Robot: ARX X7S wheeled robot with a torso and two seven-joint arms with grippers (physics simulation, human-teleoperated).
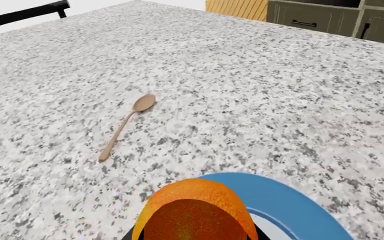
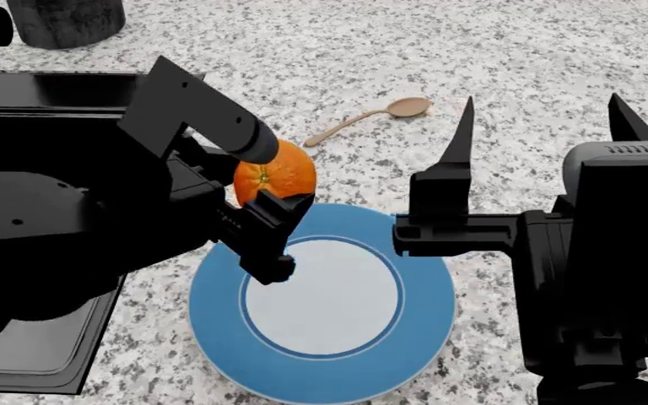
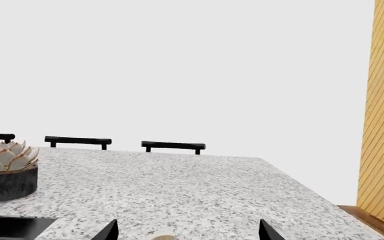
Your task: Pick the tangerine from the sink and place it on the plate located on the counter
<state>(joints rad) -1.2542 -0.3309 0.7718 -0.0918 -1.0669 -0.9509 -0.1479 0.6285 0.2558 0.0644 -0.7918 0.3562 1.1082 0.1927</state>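
Observation:
My left gripper (image 2: 266,187) is shut on the bright-orange tangerine (image 2: 279,173) and holds it in the air over the far-left rim of the blue-rimmed plate (image 2: 425,337). In the left wrist view the tangerine (image 1: 195,207) fills the bottom edge, with the plate's blue rim (image 1: 292,200) just past it; the fingers are mostly hidden by the fruit. The plate rests on the speckled counter (image 2: 526,51), right of the black sink (image 2: 31,346). My right gripper (image 2: 540,110) is open and empty, raised to the right of the plate; in the right wrist view (image 3: 188,230) its tips stand wide apart.
A wooden spoon (image 2: 369,116) lies on the counter beyond the plate, also in the left wrist view (image 1: 125,127). A dark pot with a pale succulent (image 3: 5,175) stands at the far left. Black chair backs (image 3: 172,146) line the counter's far edge.

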